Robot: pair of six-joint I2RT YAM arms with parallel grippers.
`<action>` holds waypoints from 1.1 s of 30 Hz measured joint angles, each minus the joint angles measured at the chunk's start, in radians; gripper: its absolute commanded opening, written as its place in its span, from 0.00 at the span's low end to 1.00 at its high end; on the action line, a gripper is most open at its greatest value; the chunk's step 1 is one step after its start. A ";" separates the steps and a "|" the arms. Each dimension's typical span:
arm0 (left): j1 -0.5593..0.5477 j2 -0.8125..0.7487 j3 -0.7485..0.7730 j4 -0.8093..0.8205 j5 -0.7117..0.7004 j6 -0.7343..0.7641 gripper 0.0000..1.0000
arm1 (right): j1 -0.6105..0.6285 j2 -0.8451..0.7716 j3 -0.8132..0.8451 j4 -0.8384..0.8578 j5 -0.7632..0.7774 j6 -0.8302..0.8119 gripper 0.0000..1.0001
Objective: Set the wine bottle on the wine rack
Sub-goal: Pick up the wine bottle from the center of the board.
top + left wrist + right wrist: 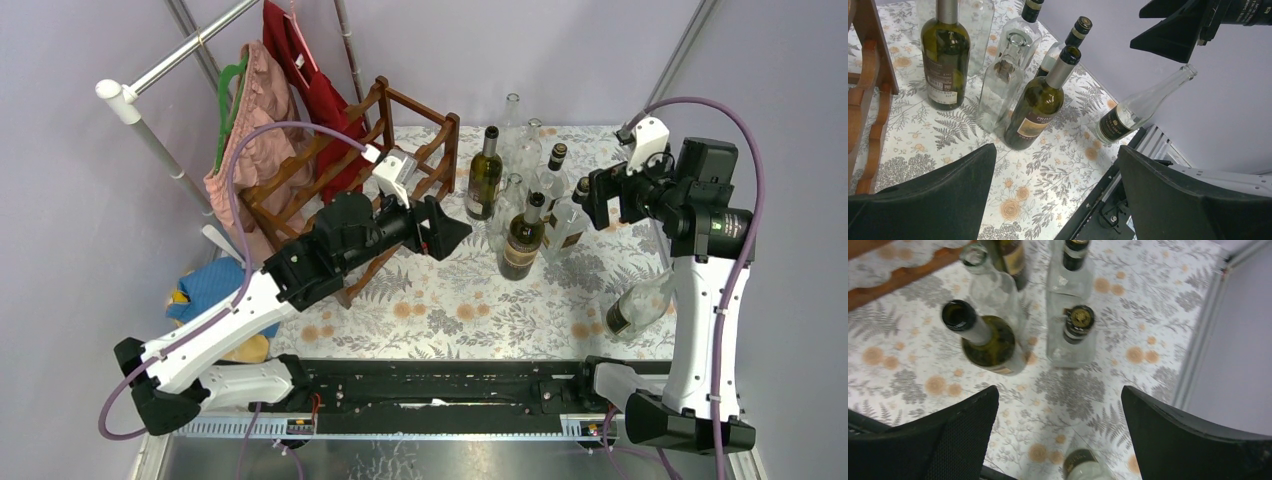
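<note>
Both tools are empty with fingers wide apart: the left tool [443, 234] beside the wine rack [451, 150] at far left, the right tool [588, 200] near the clear bottles with dark necks, the nearer green wine bottle [519, 245] standing upright mid-surface [450, 310], neck up.

Fern-print table [440, 310] is carrying wine rack [452, 150] at far left, upright bottles [520, 240] clustering mid-right, one clear bottle [640, 305] standing upright at right edge.
</note>
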 measured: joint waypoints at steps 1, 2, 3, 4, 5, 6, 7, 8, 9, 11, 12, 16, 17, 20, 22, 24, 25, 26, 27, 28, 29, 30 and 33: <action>0.000 -0.008 -0.013 0.007 0.000 -0.006 0.99 | -0.002 -0.002 0.002 -0.005 0.020 -0.005 1.00; 0.000 -0.017 -0.024 0.011 0.000 -0.009 0.99 | -0.003 -0.006 0.006 -0.014 0.051 -0.012 1.00; 0.000 -0.029 -0.039 0.017 0.000 -0.013 0.99 | -0.004 -0.011 0.010 -0.027 0.087 -0.018 1.00; 0.000 -0.041 -0.051 0.022 -0.001 -0.016 0.99 | -0.005 -0.016 0.014 -0.036 0.119 -0.024 1.00; 0.000 -0.050 -0.060 0.024 -0.001 -0.018 0.99 | -0.006 -0.021 0.016 -0.045 0.158 -0.029 1.00; 0.000 -0.059 -0.066 0.024 -0.001 -0.019 0.99 | -0.008 -0.026 0.016 -0.051 0.191 -0.034 1.00; 0.000 -0.067 -0.069 0.024 -0.001 -0.021 0.99 | -0.011 -0.031 0.016 -0.055 0.221 -0.037 1.00; 0.000 -0.074 -0.069 0.025 -0.002 -0.022 0.99 | -0.016 -0.034 0.016 -0.058 0.257 -0.040 1.00; 0.000 -0.077 -0.069 0.026 -0.002 -0.022 0.99 | -0.023 -0.035 0.016 -0.060 0.289 -0.041 1.00; 0.000 -0.085 -0.069 0.026 -0.003 -0.022 0.99 | -0.041 -0.030 0.017 -0.071 0.355 -0.045 1.00; 0.000 -0.088 -0.069 0.025 -0.005 -0.022 0.99 | -0.050 -0.022 0.023 -0.082 0.380 -0.047 1.00; 0.000 -0.098 -0.069 0.022 -0.010 -0.021 0.99 | -0.079 0.048 0.082 -0.134 0.442 -0.062 1.00; 0.000 -0.102 -0.069 0.022 -0.012 -0.021 0.99 | -0.082 0.065 0.095 -0.142 0.456 -0.071 1.00; 0.000 -0.114 -0.069 0.018 -0.019 -0.017 0.99 | -0.086 0.094 0.114 -0.171 0.490 -0.103 1.00; 0.000 -0.116 -0.066 0.011 -0.023 -0.011 0.99 | -0.089 0.106 0.127 -0.193 0.505 -0.122 1.00; 0.000 -0.111 -0.052 -0.009 -0.026 -0.005 0.99 | -0.091 0.119 0.142 -0.222 0.510 -0.134 1.00; 0.000 -0.108 -0.042 -0.020 -0.027 -0.002 0.99 | -0.092 0.126 0.153 -0.240 0.512 -0.138 1.00; 0.000 -0.103 -0.029 -0.029 -0.028 0.000 0.99 | -0.092 0.132 0.166 -0.257 0.512 -0.140 1.00; 0.000 -0.098 -0.017 -0.030 -0.028 0.002 0.99 | -0.092 0.137 0.177 -0.273 0.512 -0.141 1.00; 0.000 -0.095 -0.007 -0.030 -0.029 0.003 0.99 | -0.092 0.138 0.185 -0.285 0.515 -0.142 1.00; 0.000 -0.092 0.003 -0.030 -0.028 0.003 0.99 | -0.092 0.135 0.186 -0.293 0.520 -0.144 1.00; 0.000 -0.090 0.009 -0.030 -0.028 0.004 0.99 | -0.092 0.129 0.184 -0.303 0.531 -0.146 1.00; 0.000 -0.080 0.026 -0.031 -0.024 0.004 0.99 | -0.092 0.094 0.145 -0.314 0.562 -0.149 0.98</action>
